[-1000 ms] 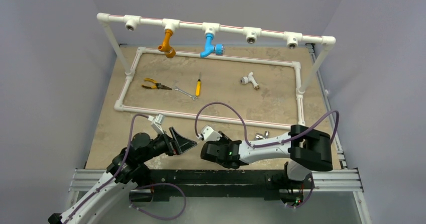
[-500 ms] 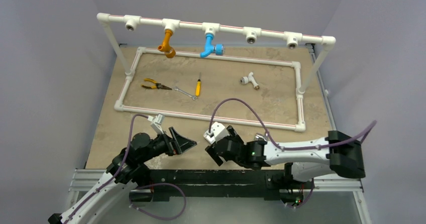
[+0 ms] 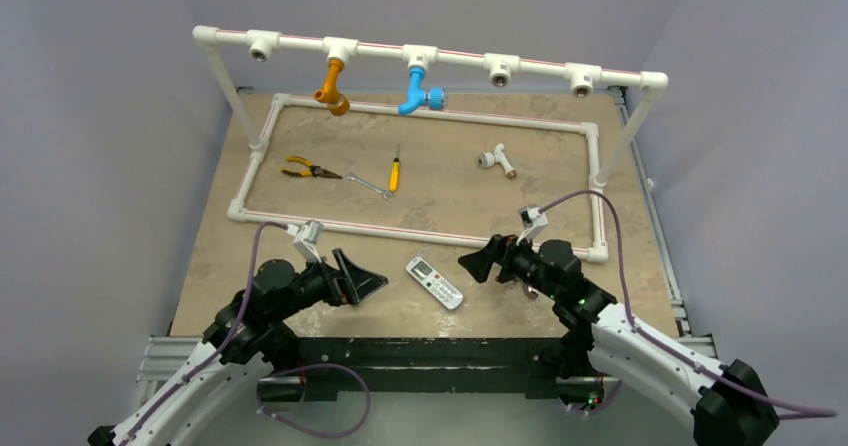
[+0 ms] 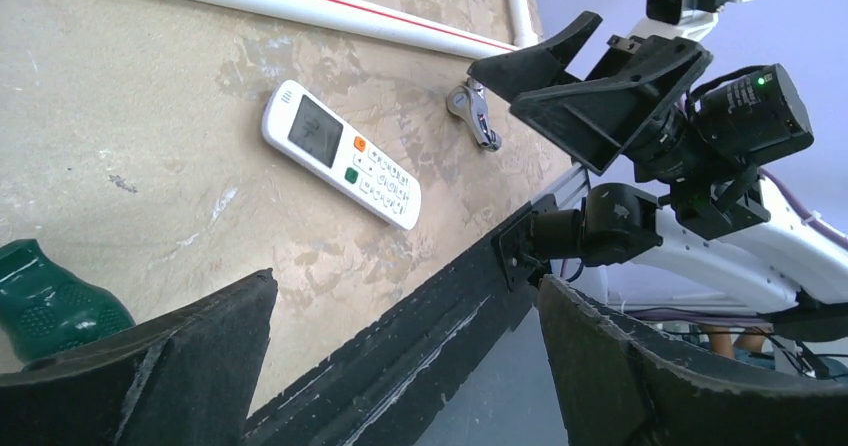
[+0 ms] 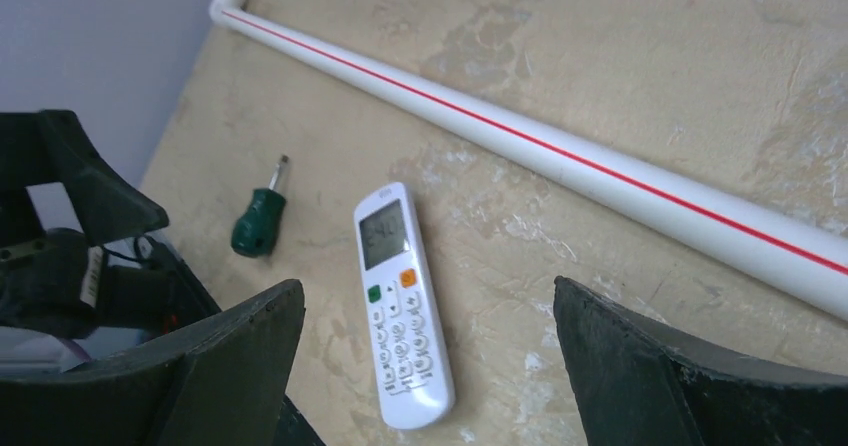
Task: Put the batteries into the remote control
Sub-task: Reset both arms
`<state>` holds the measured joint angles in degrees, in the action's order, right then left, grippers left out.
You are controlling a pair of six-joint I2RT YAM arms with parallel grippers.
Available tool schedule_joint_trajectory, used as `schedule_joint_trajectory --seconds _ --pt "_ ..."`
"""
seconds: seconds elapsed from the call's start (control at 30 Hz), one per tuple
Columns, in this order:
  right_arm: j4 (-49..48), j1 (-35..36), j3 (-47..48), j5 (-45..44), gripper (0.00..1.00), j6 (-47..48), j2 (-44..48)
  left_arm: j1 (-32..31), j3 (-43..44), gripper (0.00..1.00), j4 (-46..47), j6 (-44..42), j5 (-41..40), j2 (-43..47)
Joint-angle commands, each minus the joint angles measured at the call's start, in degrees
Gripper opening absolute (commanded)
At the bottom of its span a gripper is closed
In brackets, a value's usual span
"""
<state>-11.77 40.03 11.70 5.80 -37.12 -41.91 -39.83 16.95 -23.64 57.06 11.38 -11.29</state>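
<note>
The remote control [image 3: 434, 282] [image 4: 340, 156] [image 5: 400, 301] is a slim white handset lying face up on the table near the front edge, between my two grippers. Its grey screen and buttons show. My left gripper [image 3: 366, 284] [image 4: 407, 281] hangs open just left of it, with nothing between its fingers. The right gripper [image 3: 478, 263] [image 5: 428, 284] [image 4: 493, 86] is open too, a short way right of the remote and pointing at it. The batteries are out of view.
A green-handled screwdriver [image 5: 258, 221] [image 4: 50, 301] lies left of the remote, and a shiny metal fitting [image 4: 473, 114] lies by the right gripper. The white pipe frame [image 3: 420, 234] [image 5: 560, 156] runs just behind. Farther back lie pliers [image 3: 305, 170], a wrench [image 3: 368, 184], a yellow screwdriver [image 3: 395, 173] and a white T-fitting [image 3: 495, 158].
The right gripper opened and swung back to the right, uncovering the remote on the table. The left arm has barely moved.
</note>
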Motion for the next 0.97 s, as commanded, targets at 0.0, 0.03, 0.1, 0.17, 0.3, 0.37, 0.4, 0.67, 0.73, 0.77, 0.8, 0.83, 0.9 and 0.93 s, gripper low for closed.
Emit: schedule_joint_trajectory --seconds 0.0,0.03,0.1,0.17,0.3,0.37,0.4,0.67,0.73,0.77,0.8,0.83,0.9,0.93 --pt "-4.12 -3.01 -1.76 5.72 0.94 -4.19 7.89 0.0 4.26 1.0 -4.66 -4.3 -3.22 1.76" --pt "-2.17 -3.23 -2.11 3.93 0.95 -4.44 9.9 -0.03 4.83 1.0 -6.08 -5.11 -4.05 2.39" --pt "3.42 -3.21 -2.15 -1.29 0.97 -4.07 14.3 -0.07 5.82 1.0 -9.5 -6.56 -6.27 4.28" --pt "9.88 -3.23 -1.6 -5.33 0.98 -3.31 18.62 0.02 6.34 1.0 -11.75 -7.86 -7.92 5.87" --pt "20.93 -3.2 0.39 -11.38 0.98 -1.46 26.79 -0.05 6.91 1.0 -17.09 -9.59 -11.1 8.46" --pt "27.82 -3.25 2.0 -15.42 0.98 -1.01 30.43 -0.09 5.9 1.0 -16.08 -9.25 -11.09 9.63" --pt "31.01 -3.25 3.05 -17.87 0.98 -0.76 31.91 -0.07 5.57 1.0 -16.0 -8.97 -11.18 10.02" --pt "41.26 -3.13 5.29 -26.67 0.98 -1.27 41.68 -0.12 6.89 1.0 -18.36 -9.2 -13.57 12.69" --pt "41.32 -3.12 4.57 -26.85 0.98 -1.54 43.38 -0.08 7.29 1.0 -18.64 -9.24 -13.67 13.1" --pt "41.16 -3.14 4.33 -26.7 0.98 -1.55 43.7 -0.07 7.24 1.0 -18.6 -9.2 -13.54 13.17" --pt "41.01 -3.12 4.22 -26.46 0.98 -1.36 43.68 -0.12 7.18 1.0 -18.5 -9.24 -13.31 13.11" --pt "40.73 -3.12 4.16 -26.12 0.98 -1.02 43.37 -0.14 7.25 1.0 -18.46 -9.16 -13.23 13.01" --pt "40.17 -3.12 4.29 -25.58 0.98 -0.34 42.2 -0.08 7.88 1.0 -19.76 -8.39 -14.77 12.56" --pt "39.96 -3.14 4.37 -25.5 0.98 -0.08 41.57 -0.15 8.39 1.0 -20.65 -7.86 -16.09 12.53"
